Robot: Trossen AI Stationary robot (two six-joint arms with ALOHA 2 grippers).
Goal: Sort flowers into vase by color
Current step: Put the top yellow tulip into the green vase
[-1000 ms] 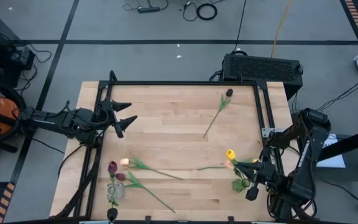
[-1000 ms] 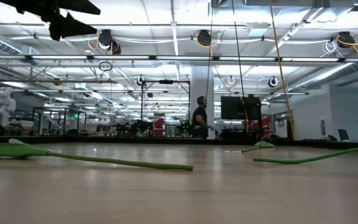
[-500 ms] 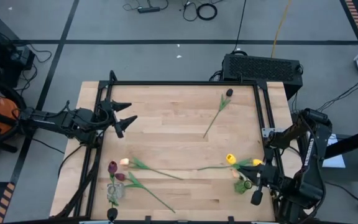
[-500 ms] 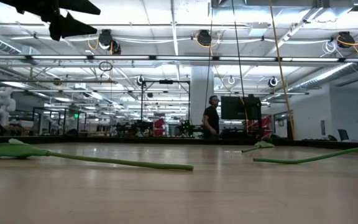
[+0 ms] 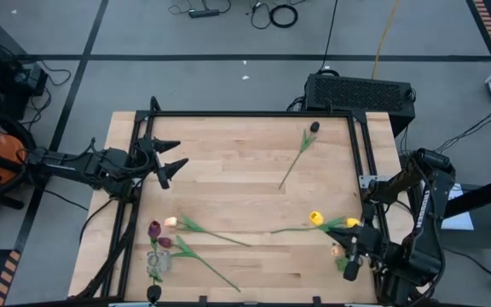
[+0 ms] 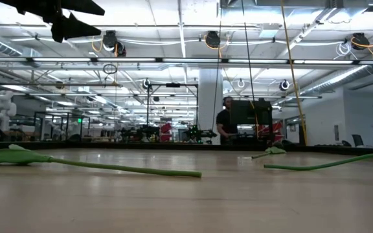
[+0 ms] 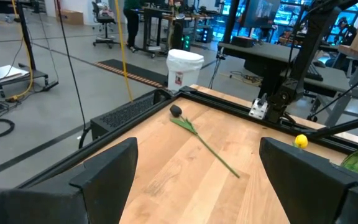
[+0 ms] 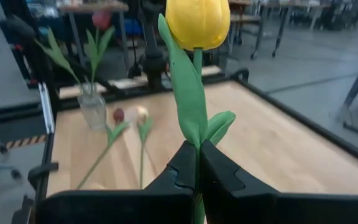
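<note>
My right gripper [image 8: 197,163] sits at the table's [image 5: 237,170] near right corner with its fingers pinched tight on the green stem of a yellow tulip [image 8: 197,22], which stands upright in the right wrist view. My left gripper [image 5: 170,160] hangs over the far left edge, fingers spread wide and holding nothing. Near the right gripper another yellow tulip [image 5: 315,217] lies flat on the wood. A dark-headed tulip [image 5: 314,127] lies alone toward the far right corner. At the near left, 1 maroon tulip [image 5: 154,228] stands in a clear glass vase [image 5: 155,266], with a pale peach one [image 5: 170,222] and a second maroon one [image 5: 165,242] lying just beside it.
</note>
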